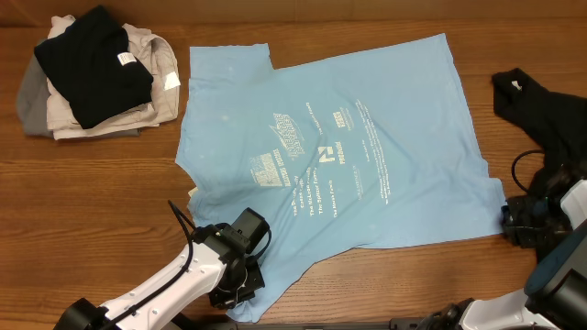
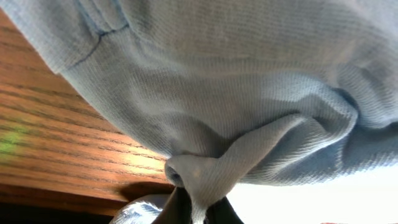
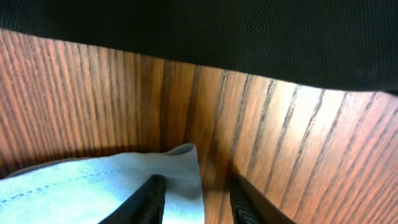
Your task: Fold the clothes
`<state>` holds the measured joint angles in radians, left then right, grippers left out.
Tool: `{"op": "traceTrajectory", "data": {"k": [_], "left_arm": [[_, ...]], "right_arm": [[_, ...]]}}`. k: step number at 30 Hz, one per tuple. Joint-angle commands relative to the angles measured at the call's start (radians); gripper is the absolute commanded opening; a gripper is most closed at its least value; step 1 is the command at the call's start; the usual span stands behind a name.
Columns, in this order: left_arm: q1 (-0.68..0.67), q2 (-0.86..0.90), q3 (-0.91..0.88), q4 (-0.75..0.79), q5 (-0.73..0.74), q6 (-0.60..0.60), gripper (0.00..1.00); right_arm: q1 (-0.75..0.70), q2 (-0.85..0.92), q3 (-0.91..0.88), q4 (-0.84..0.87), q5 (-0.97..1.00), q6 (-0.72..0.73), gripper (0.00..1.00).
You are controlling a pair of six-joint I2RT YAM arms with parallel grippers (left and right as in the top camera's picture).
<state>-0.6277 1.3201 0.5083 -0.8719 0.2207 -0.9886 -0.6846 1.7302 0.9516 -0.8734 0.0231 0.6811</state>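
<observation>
The light blue T-shirt with white lettering lies spread flat on the wooden table. My left gripper is at its near left corner. In the left wrist view the jaws are shut on a pinched fold of the blue cloth. My right gripper is at the shirt's near right corner. In the right wrist view its fingers are open and straddle the corner of the blue cloth, one finger over cloth, the other over wood. A black shirt lies crumpled at the right, and also shows in the right wrist view.
A pile of folded clothes, black on top of beige and grey, sits at the far left corner. Bare wood lies left of the T-shirt. The table's near edge runs close behind my left gripper.
</observation>
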Motion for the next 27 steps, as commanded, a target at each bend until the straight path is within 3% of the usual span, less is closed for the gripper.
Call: {"op": "traceTrajectory", "data": {"k": [1,3,5,6,13,20,27], "left_arm": [[-0.001,0.021,-0.035,0.019,-0.013,0.008,0.05],[-0.001,0.021,-0.035,0.019,-0.013,0.008,0.04],[-0.001,0.021,-0.031,0.015,-0.013,0.008,0.04],[-0.001,0.021,-0.026,0.008,-0.013,0.008,0.04],[-0.001,0.018,0.061,-0.106,-0.047,0.008,0.04],[-0.003,0.014,0.185,-0.286,-0.097,0.001,0.04],[-0.048,-0.026,0.252,-0.37,-0.058,0.001,0.04]], "right_arm": [[0.005,0.002,-0.01,0.0,0.025,0.008,0.36],[0.005,0.002,-0.01,-0.011,0.025,0.032,0.3],[0.005,0.002,-0.01,-0.014,0.024,0.035,0.08],[0.005,0.002,-0.01,-0.014,0.024,0.035,0.04],[0.005,0.002,0.003,-0.038,0.02,0.063,0.04],[0.004,-0.019,0.114,-0.185,0.029,0.118,0.04],[0.004,-0.057,0.214,-0.312,0.028,0.169,0.04]]}}
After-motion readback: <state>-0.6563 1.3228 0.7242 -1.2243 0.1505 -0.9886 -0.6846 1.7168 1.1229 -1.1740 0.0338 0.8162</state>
